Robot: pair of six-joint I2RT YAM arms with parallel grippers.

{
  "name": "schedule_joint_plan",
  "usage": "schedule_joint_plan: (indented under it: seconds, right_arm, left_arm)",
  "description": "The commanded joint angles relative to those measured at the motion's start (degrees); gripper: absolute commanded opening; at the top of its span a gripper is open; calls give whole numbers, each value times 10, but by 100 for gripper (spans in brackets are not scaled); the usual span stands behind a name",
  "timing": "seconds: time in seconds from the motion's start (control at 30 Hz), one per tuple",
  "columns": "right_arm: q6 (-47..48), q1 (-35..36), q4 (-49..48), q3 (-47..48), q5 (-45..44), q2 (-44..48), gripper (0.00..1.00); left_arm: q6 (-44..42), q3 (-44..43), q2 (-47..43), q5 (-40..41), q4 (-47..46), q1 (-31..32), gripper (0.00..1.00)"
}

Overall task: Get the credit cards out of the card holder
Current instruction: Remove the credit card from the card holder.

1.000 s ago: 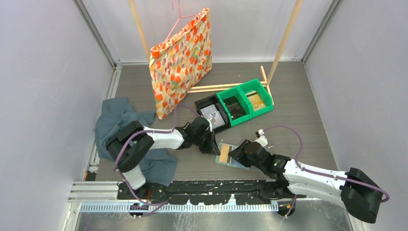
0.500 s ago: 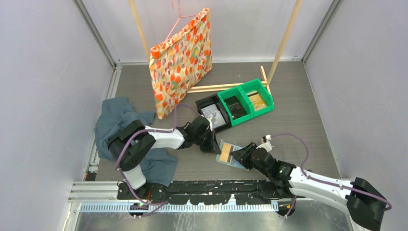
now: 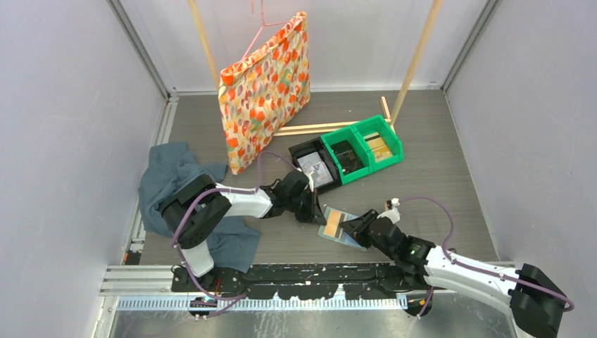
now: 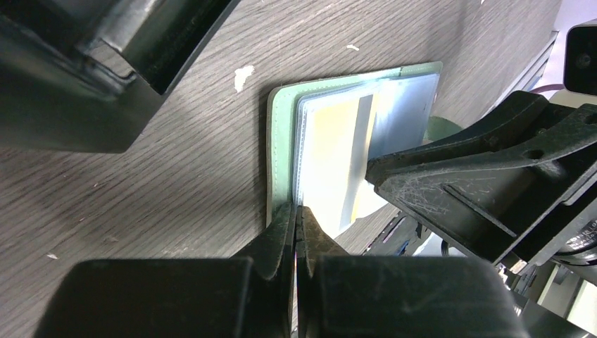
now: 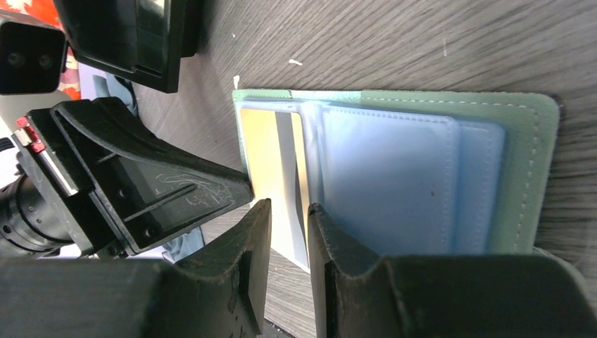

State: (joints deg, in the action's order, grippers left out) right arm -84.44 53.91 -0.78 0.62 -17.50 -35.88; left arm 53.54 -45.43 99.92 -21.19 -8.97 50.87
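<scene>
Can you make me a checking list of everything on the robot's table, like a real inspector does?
Surface: grey wood-grain table, with a few pale specks.
Job's things: card holder lying open and flat; a yellow card shows among its clear pockets.
Clutter: teal cloth, two green bins, black tray, flowery bag on a hanger, wooden sticks.
Grippers: left pincer shut on the card holder's green edge; right pincer has its tips close together at the yellow card, grip cannot be told.
Cables: purple cables loop off both arms.
Surroundings: pale walls on three sides.
</scene>
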Motion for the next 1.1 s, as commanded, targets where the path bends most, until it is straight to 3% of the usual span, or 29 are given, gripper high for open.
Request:
schedule_joint_plan:
  seconds: [0.0, 0.17, 0.3, 0.73, 1.07]
  right_arm:
    - [-9, 2, -10, -2, -16, -15, 30]
    - [-16, 2, 89, 31, -31, -11, 30]
    - [-31, 2, 116, 38, -40, -17, 31]
    - [9, 16, -35, 67, 18, -170, 30]
    - [52, 58, -118, 128, 56, -305, 29]
  left_arm:
    - [4, -8, 10, -32, 6, 7, 1]
    - [3, -1, 3, -18, 14, 7, 1]
    - [6, 4, -4, -10, 19, 7, 1]
    - [23, 79, -76, 13, 18, 7, 1]
    - [2, 109, -217, 82, 127, 7, 0]
